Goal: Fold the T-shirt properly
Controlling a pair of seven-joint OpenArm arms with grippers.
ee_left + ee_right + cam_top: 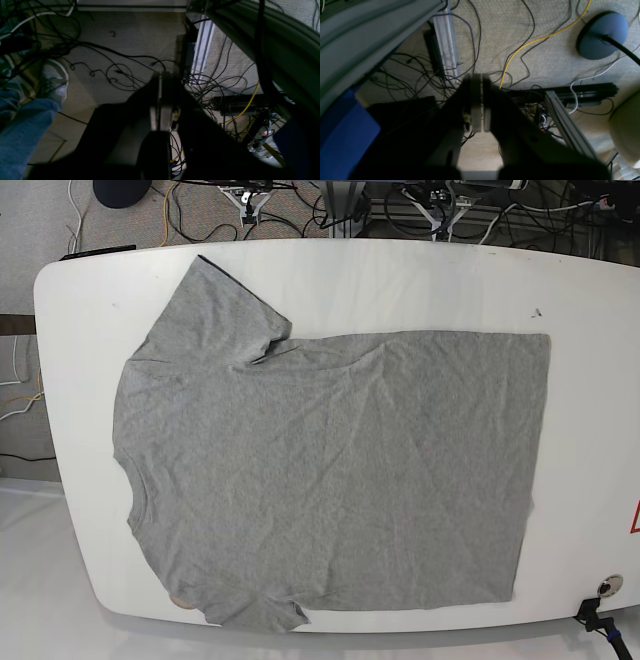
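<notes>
A grey T-shirt (330,470) lies spread flat on the white table (420,280), collar at the left, hem at the right, one sleeve toward the far left corner and the other at the near edge. Both grippers show at the top edge of the base view. My left gripper (162,75) is shut with nothing between its fingers and hangs over the floor beside the table. The right gripper (477,76) is likewise shut and empty, also off the table above the floor.
Tangled cables (120,72) and a yellow cord (532,40) cover the carpet. A person's jeans leg and shoe (53,80) stand at the left of the left wrist view. A lamp base (602,35) and aluminium frame rails (565,120) sit near the right gripper.
</notes>
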